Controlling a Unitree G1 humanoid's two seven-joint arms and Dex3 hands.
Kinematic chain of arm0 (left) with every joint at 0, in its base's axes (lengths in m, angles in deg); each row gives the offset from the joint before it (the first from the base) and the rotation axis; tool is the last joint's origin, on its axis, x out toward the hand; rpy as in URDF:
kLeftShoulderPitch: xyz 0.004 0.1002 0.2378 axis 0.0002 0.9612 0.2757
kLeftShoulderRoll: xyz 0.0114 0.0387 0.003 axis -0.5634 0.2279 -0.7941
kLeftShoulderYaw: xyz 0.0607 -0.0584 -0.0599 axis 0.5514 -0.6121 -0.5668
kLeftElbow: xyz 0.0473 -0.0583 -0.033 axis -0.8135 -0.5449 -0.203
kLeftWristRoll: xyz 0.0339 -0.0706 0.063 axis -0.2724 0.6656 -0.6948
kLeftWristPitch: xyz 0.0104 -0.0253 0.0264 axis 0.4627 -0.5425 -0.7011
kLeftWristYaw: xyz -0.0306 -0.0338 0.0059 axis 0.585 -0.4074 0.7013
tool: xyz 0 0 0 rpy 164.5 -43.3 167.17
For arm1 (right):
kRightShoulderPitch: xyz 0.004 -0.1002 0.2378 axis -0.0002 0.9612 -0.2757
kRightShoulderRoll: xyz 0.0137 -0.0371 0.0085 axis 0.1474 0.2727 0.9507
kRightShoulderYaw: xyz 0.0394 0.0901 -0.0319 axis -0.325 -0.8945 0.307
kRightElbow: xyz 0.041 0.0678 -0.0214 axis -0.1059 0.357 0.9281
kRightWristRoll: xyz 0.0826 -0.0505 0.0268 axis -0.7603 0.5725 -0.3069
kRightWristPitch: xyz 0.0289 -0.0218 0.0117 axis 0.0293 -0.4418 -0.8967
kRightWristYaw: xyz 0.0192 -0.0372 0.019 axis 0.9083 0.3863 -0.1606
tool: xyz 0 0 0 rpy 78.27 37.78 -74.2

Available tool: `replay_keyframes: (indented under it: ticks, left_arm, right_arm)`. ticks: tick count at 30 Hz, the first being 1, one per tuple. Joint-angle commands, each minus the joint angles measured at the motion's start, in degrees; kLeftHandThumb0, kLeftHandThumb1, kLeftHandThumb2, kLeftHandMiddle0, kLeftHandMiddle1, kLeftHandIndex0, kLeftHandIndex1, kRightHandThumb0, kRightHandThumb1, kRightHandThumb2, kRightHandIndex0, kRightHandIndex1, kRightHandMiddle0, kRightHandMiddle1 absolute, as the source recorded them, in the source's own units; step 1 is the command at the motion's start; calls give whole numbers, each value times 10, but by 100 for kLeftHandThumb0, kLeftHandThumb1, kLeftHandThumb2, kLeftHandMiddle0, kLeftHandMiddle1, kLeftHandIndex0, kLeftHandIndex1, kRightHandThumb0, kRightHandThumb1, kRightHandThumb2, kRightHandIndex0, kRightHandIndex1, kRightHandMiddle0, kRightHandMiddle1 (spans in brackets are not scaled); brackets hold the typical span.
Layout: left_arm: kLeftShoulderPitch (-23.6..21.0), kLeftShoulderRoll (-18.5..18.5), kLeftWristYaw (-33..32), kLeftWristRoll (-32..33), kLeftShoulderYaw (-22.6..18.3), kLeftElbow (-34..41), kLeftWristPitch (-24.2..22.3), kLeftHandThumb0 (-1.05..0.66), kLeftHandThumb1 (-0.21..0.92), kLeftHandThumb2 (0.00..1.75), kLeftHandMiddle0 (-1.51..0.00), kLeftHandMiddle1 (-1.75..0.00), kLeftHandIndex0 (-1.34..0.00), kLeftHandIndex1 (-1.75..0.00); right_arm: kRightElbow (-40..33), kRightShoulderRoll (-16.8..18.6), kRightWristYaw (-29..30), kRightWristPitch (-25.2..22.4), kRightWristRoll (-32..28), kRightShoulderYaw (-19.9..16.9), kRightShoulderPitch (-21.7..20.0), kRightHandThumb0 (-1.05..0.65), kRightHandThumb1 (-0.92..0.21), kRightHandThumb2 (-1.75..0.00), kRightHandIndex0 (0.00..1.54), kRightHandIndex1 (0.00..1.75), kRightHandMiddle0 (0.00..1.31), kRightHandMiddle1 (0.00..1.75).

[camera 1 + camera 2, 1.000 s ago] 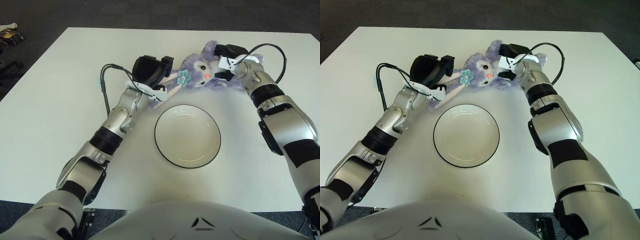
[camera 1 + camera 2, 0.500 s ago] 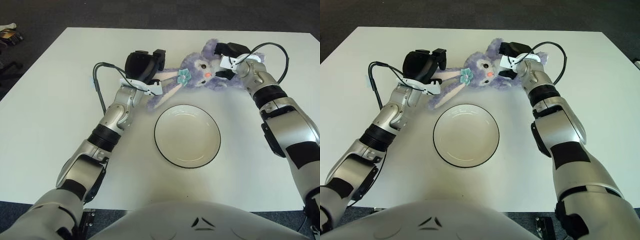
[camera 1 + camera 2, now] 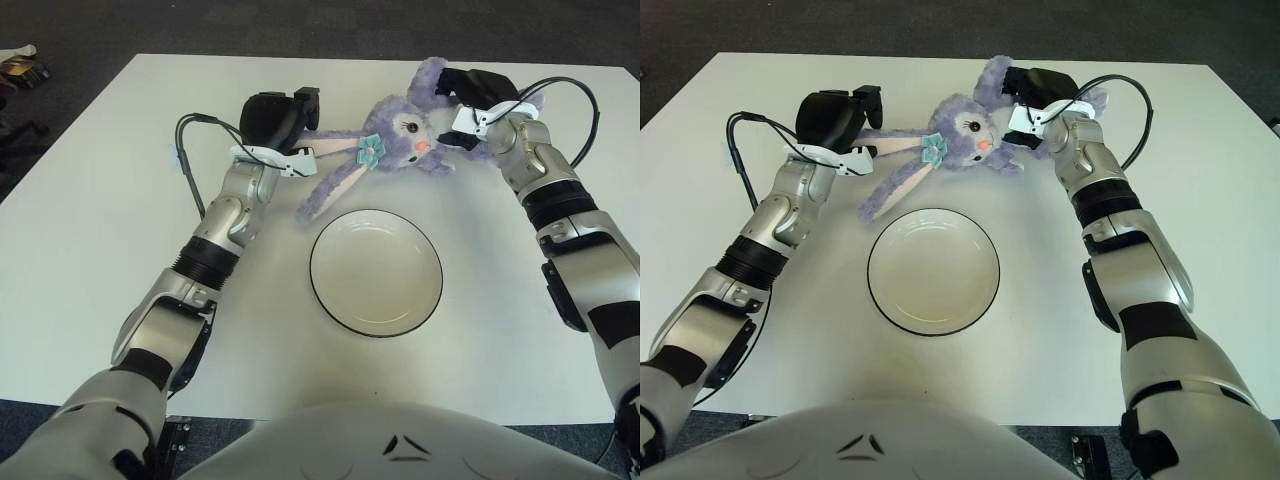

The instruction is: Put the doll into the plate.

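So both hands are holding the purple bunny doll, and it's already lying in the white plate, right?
Not quite. Both hands, left and right, do hold the purple bunny doll, but the left eye view shows it stretched between them beyond the white plate, which holds nothing.

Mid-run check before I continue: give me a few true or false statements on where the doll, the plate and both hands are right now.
1. The doll lies inside the plate. False: it is beyond the plate's far rim, held between the two hands.
2. The left hand grips the doll's ear end. True.
3. The right hand is at the doll's body, away from the ears. True.
4. The plate holds a second toy. False: nothing is in it.
5. The doll's face points away from the camera. False: its eyes and pink nose are visible.
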Motion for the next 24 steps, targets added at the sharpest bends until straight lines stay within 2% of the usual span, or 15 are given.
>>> replay_keyframes:
  ticks: [1,11,17,19,24]
  left_arm:
    - [-21,-4,-14,10,-10,-20,4,0,1,163,-83,-166,-64,-175]
    - [-42,0,-31,24,-11,-48,-3,0,1,165,-81,-171,-65,-175]
    - [-51,0,-29,36,-14,-57,-5,0,3,160,-84,-161,-64,-175]
    - [-54,1,-29,42,-17,-64,-5,0,7,158,-79,-168,-59,-175]
    - [-66,4,-43,53,-21,-89,-4,-1,16,151,-73,-174,-50,-174]
  right_arm:
    - [-47,-12,-5,-8,-3,-15,18,56,-11,-157,78,175,105,175]
    - [-131,-17,-33,-50,2,-35,42,57,-9,-159,80,175,107,175]
    - [-179,-20,-48,-82,9,-42,55,57,-10,-158,79,175,107,175]
    - [-192,-22,-53,-93,13,-44,58,56,-10,-158,79,175,107,175]
    - [-220,-29,-56,-109,23,-50,70,56,-11,-157,78,175,106,175]
